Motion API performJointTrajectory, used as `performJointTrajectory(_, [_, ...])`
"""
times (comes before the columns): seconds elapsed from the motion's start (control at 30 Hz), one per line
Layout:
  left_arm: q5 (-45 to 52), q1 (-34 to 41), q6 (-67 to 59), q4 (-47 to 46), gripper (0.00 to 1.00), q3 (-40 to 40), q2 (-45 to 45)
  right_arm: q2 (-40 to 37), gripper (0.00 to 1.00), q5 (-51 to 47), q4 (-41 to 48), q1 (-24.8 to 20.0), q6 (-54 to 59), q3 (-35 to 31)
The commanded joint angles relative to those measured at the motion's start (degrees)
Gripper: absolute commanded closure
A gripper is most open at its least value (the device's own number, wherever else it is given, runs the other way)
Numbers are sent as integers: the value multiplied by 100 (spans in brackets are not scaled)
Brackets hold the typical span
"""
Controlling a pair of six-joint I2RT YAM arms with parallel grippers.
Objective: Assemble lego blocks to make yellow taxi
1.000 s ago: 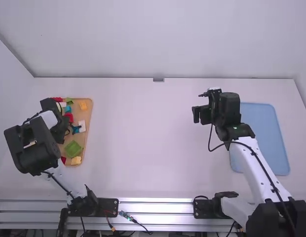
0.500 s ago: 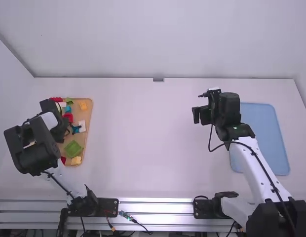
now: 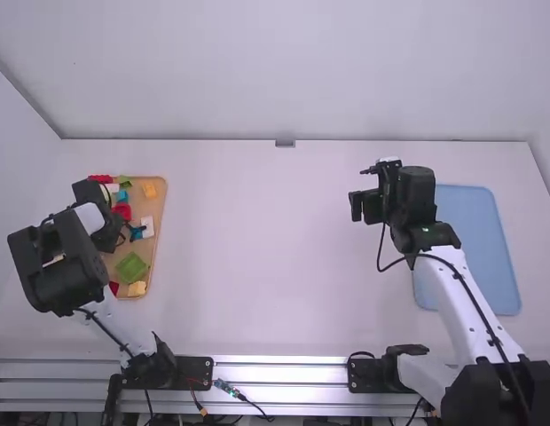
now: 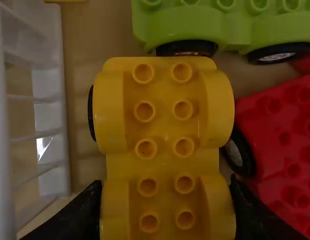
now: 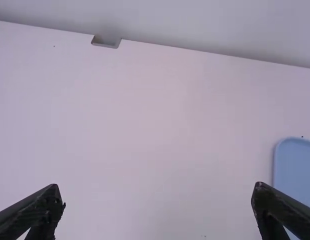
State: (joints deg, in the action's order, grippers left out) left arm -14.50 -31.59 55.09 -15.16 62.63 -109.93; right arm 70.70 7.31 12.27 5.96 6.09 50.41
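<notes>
I'm seeing a plain yellow chassis block [image 4: 164, 135], a lime-green wheeled block [image 4: 185, 27], a red block [image 4: 282, 127], an orange-tan tray [image 3: 158, 209] and a blue tray [image 3: 475, 240].

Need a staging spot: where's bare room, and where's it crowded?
Bare: white table between tan tray and right arm; blue tray, visible part right of that arm. Crowded: tan tray, blocks packed around left gripper.

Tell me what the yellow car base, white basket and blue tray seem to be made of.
Yellow car base: likely glossy hard plastic, with moulded studs and highlights. White basket: probably shiny plastic, given thin slats and a bright glint. Blue tray: smooth, matt, evenly coloured; perhaps plastic or coated metal.
</notes>
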Motion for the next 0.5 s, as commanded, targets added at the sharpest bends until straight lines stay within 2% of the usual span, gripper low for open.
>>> performJointTrajectory(0.0, [7,-13,234,-136,66,-50,-48,42,1,17,17,61,-22,212])
performJointTrajectory(0.03, [9,-13,254,-153,74,-50,-31,42,1,17,17,90,-24,212])
performJointTrajectory(0.07, [11,-13,251,-153,77,-50,-24,42,1,20,15,96,-24,212])
performJointTrajectory(0.13, [31,-13,249,-286,98,-17,107,42,1,37,-22,142,-24,212])
performJointTrajectory(0.47, [136,175,188,-1266,98,424,1067,42,1,39,-39,188,-24,214])
